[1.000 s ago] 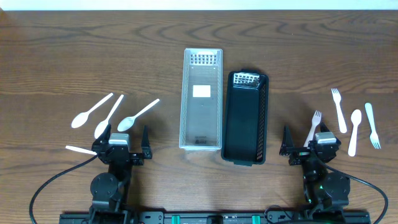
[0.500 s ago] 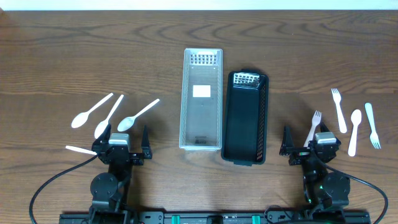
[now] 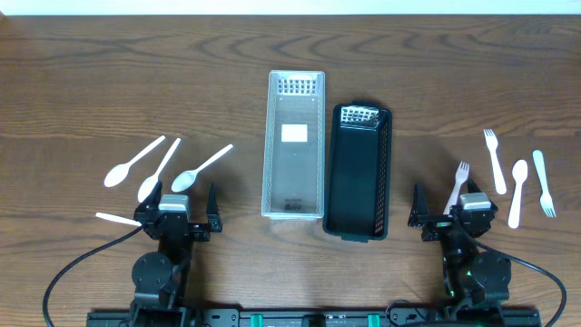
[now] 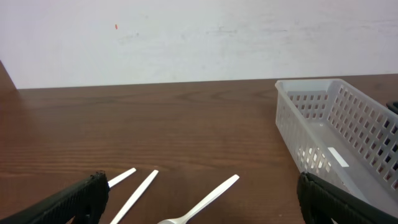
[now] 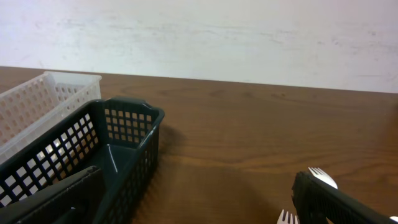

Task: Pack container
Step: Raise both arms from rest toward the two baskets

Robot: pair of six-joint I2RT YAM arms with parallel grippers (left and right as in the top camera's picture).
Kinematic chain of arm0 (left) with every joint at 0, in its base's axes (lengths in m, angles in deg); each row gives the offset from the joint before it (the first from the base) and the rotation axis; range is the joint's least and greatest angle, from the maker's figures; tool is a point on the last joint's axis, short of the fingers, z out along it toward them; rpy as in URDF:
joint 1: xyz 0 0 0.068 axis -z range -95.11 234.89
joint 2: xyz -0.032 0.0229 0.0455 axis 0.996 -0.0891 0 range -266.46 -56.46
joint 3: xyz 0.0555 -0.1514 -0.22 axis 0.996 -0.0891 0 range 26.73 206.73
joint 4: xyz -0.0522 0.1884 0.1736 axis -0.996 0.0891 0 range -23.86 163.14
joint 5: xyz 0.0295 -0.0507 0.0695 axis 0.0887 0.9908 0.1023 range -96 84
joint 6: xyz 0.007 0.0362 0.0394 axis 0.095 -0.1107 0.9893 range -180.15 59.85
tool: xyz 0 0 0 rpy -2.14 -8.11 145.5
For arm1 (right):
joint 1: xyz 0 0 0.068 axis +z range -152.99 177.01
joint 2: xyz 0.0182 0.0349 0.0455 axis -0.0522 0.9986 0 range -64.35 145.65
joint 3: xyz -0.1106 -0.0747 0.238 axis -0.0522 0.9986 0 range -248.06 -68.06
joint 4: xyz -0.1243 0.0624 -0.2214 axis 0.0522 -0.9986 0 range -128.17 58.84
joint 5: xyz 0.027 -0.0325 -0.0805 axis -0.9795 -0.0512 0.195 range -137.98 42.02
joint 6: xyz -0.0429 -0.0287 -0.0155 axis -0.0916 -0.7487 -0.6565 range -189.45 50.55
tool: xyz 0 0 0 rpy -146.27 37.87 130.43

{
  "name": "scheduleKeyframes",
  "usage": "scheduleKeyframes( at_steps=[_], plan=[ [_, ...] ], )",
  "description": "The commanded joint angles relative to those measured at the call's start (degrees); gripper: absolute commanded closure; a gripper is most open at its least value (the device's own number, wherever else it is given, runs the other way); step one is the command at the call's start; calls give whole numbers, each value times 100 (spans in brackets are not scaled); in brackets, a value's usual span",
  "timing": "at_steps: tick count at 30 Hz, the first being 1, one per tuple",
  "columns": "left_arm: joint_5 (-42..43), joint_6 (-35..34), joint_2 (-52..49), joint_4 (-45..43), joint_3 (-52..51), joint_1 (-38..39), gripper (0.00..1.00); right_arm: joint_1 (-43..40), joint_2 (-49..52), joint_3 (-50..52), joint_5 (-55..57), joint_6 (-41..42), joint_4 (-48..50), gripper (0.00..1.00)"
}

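Now the left gripper [image 3: 180, 202] and right gripper [image 3: 452, 211] stand wide open, holding nothing. The white basket [image 3: 270, 145] and black basket [image 3: 388, 173] sit side by side between them, with open counter [image 3: 91, 73] on each side.

Legible text, brands, numbers, signs: none.
Sole candidate: one white rectangular label [image 3: 294, 133] on the floor of the clear basket [image 3: 270, 154], mid-desk, in the basket's half nearer the desk's far edge. Its face looks plain white from overhead. From the left wrist it is too oblique to read.
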Motion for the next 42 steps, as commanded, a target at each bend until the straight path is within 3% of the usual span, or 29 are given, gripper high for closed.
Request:
scheduleKeyframes(
  at_steps=[1,31,35,39,42],
  plan=[
    [-33,-13,35,247,-103,24,2,37,-44,31,-20,-61,13,1],
    [-44,-9,35,179,-105,24,2,35,-44,31,2,-57,11,1],
    [-46,-13,35,234,-105,24,2,35,52,33,-39,647,2,1],
    [-28,-389,28,79,-98,24,2,33,297,13,-39,925,7,1],
    [372,-1268,-37,258,232,24,2,33,612,-286,-129,719,15,1]
  ],
)
